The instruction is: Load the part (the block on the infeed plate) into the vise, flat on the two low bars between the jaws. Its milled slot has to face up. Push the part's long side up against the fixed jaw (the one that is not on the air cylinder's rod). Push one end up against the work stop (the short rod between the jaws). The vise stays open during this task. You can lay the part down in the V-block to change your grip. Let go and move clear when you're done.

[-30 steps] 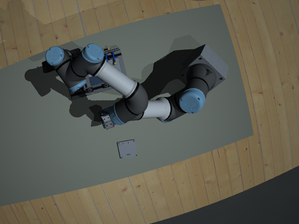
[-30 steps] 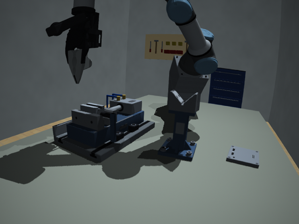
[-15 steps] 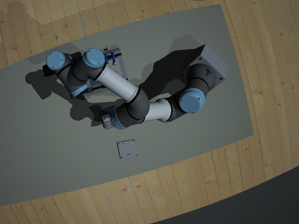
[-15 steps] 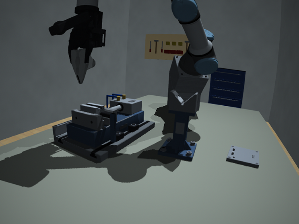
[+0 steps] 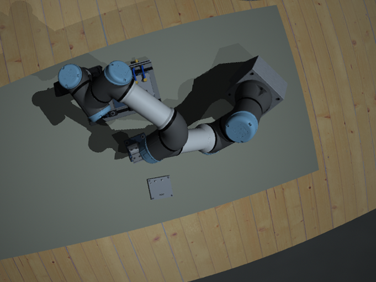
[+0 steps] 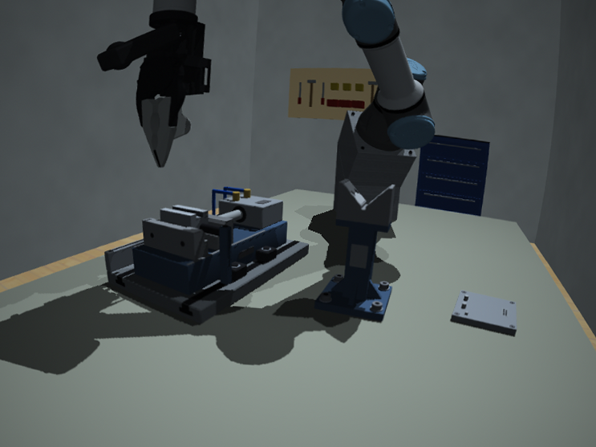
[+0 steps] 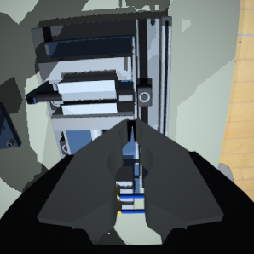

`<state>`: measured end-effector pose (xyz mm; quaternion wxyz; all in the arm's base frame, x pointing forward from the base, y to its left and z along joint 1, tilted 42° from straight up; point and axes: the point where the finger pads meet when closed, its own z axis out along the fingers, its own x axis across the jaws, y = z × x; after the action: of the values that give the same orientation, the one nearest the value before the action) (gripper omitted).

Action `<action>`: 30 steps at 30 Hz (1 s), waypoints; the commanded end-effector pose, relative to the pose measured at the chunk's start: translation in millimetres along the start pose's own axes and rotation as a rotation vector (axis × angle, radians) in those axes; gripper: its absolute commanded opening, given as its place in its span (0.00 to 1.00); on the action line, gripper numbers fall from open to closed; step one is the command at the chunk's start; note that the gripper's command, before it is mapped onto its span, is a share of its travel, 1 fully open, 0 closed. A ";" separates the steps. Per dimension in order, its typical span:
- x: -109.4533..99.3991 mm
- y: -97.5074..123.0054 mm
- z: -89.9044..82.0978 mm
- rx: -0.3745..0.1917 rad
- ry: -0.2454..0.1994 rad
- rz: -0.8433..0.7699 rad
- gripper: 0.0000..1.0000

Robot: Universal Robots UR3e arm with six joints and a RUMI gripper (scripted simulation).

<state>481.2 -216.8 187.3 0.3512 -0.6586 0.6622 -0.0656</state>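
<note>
The dark wedge-shaped fingers [image 6: 160, 158] are pressed fully together, tip against tip, and nothing is between them. They point straight down, hanging well above the blue and grey pneumatic vise [image 6: 204, 247] on the grey-green table [image 6: 331, 398].

In the wrist view the closed fingers sit over the vise's side rail, and a pale rectangular block [image 7: 86, 89] lies between the jaws. I judge this to be the part, already loaded, though the milled slot and the contact with the fixed jaw and the work stop are too small to confirm. The flat grey infeed plate [image 6: 485, 312], well apart at the right, carries no block, which fits that reading. The grey V-block on its blue pedestal [image 6: 366, 204] holds nothing either.

High, closed fingers suit a clearing pose, or a readiness to nudge the block with the shut tips.

The arm [image 5: 149, 107] reaches from its grey base block [image 5: 273, 79] across the table, elbow folded back above the V-block, wrist turned vertical over the vise.
</note>
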 end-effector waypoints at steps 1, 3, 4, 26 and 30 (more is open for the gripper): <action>0.3 -0.4 -0.9 0.001 0.002 -0.001 0.00; 0.3 -0.4 -0.9 0.001 0.002 -0.001 0.00; 0.3 -0.4 -0.9 0.001 0.002 -0.001 0.00; 0.3 -0.3 3.8 0.002 0.002 -0.001 0.00; 0.3 -0.3 7.6 0.002 0.002 -0.001 0.00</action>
<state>483.7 -215.0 183.9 0.3512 -0.6587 0.6622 -0.0655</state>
